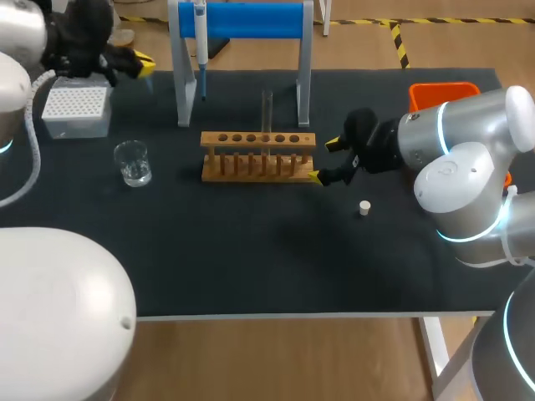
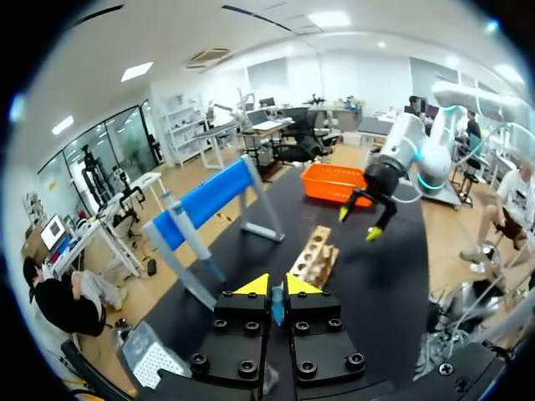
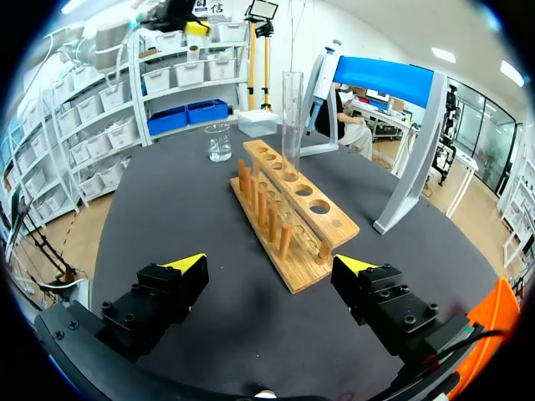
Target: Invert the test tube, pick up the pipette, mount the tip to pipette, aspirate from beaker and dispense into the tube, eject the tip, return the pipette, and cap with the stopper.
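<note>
A clear test tube [image 1: 267, 109] stands upright in the wooden rack [image 1: 257, 156] at mid-table. On the blue stand [image 1: 251, 20] behind it hangs the pipette [image 1: 201, 50]. A glass beaker [image 1: 133, 162] sits left of the rack, and the white stopper [image 1: 364, 207] lies to its right. My right gripper [image 1: 324, 160] is open at the rack's right end. In the right wrist view the rack's near end [image 3: 297, 271] lies between the wide fingers [image 3: 188, 266], with the tube [image 3: 291, 109] farther along. My left gripper [image 1: 138, 65] hovers shut at the back left, near the tip box [image 1: 77, 109].
An orange bin [image 1: 443, 93] stands at the back right, behind my right arm. The stand's white legs [image 1: 182, 92] flank the space behind the rack. The dark mat [image 1: 251, 251] is bare in front of the rack.
</note>
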Tool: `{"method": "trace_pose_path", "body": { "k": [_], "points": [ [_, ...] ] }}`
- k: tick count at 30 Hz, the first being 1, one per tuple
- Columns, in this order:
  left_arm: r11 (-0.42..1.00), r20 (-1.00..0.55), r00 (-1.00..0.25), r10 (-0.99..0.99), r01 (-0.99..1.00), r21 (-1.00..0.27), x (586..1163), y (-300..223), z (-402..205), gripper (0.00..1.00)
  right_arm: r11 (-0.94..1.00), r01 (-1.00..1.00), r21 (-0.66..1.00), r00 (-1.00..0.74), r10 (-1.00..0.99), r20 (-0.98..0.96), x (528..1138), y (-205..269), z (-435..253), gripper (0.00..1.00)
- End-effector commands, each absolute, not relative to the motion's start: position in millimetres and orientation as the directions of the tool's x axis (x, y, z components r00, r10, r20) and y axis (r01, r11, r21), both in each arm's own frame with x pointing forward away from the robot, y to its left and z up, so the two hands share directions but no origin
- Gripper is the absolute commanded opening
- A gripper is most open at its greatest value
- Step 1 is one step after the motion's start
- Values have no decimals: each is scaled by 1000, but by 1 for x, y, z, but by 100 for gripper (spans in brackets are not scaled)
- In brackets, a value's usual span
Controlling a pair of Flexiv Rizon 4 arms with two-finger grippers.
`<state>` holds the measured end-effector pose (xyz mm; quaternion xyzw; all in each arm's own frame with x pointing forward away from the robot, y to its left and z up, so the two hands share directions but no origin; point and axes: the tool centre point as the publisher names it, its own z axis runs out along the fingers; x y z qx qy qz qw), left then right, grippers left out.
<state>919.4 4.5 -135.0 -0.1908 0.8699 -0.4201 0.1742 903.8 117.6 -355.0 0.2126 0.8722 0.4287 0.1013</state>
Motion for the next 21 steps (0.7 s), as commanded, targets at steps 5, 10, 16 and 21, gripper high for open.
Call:
{"method": "trace_pose_path", "body": {
  "k": [5,10,16,21],
  "points": [
    [627,-148,-879,-454,-197,-753,874,-62,-123,0,541,283,792,-890,456,6,904,117,-355,100],
    [641,-127,-896,-425,-199,-741,860,-93,-120,0,541,283,792,-890,456,6,904,117,-355,100],
    [626,-77,-919,-388,-201,-753,842,-136,-114,0,541,283,792,-890,456,6,904,117,-355,100],
    [592,-48,-921,-386,-207,-779,836,-149,-112,0,541,283,792,-890,456,6,904,117,-355,100]
  ]
}}
